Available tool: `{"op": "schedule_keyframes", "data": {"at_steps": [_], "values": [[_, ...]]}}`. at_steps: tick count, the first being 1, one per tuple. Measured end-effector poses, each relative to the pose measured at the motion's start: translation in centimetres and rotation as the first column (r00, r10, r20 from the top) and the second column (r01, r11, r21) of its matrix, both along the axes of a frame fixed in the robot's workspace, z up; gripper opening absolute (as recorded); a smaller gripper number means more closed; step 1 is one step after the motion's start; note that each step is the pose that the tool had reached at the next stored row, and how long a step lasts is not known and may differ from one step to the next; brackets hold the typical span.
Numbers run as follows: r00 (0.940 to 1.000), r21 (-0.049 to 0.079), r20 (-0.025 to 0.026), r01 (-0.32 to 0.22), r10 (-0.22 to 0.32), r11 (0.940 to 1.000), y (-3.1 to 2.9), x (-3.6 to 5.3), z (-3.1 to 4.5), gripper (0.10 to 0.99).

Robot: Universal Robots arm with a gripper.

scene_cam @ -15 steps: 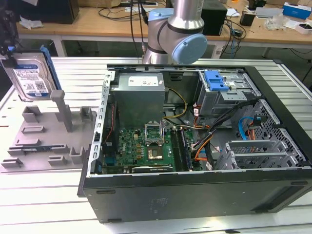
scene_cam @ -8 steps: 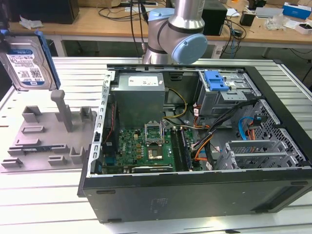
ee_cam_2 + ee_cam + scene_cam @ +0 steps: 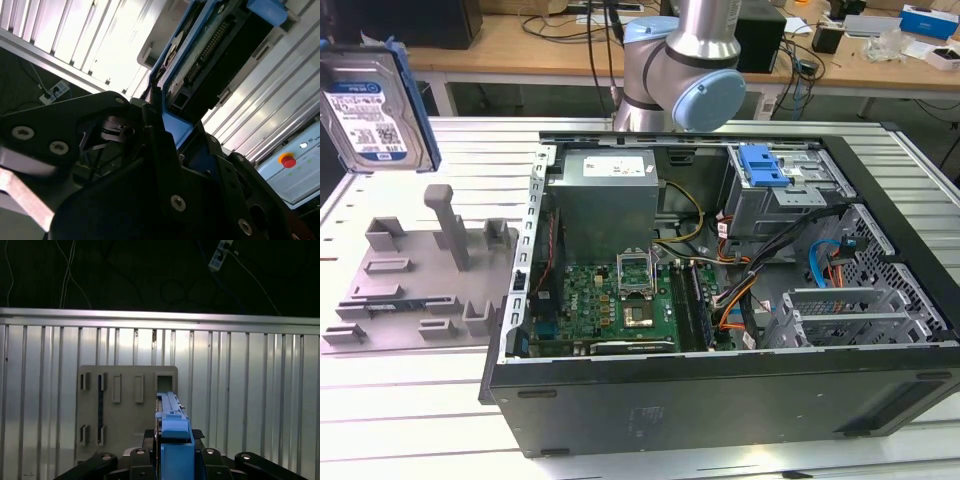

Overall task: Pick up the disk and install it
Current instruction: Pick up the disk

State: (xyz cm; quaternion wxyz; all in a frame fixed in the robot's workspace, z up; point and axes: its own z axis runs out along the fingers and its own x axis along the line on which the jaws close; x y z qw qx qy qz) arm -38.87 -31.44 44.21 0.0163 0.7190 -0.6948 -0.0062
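- The gripper (image 3: pixel 174 436) is closed on the disk (image 3: pixel 370 100). In both wrist views its jaws pinch the blue frame at 1 end.
- The disk hangs roughly upright in the air above the grey fixture (image 3: pixel 420 280), at the exterior view's left. It is well apart from the open computer case (image 3: pixel 720 405).
- The grip sits on a narrow plastic edge, so a jolt could tilt the disk or drop it onto the fixture.
- Cables (image 3: pixel 760 265) crowd the case near the drive cage (image 3: pixel 790 205), where a skewed disk could snag or jam.
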Motion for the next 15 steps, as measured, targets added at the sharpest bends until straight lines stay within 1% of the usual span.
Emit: {"op": "schedule_keyframes", "data": {"at_steps": [5, 6, 15], "values": [[1.0, 0.0, 0.0, 0.0, 0.0, 1.0, -0.01, 0.18, 1.55, 0.369], [1.0, 0.0, 0.0001, 0.0, 0.0, 1.0, -0.01, 0.24, 1.98, 0.369], [1.0, 0.0, 0.0, 0.0, 0.0, 1.0, -0.09, 0.64, 4.06, 0.369]]}}
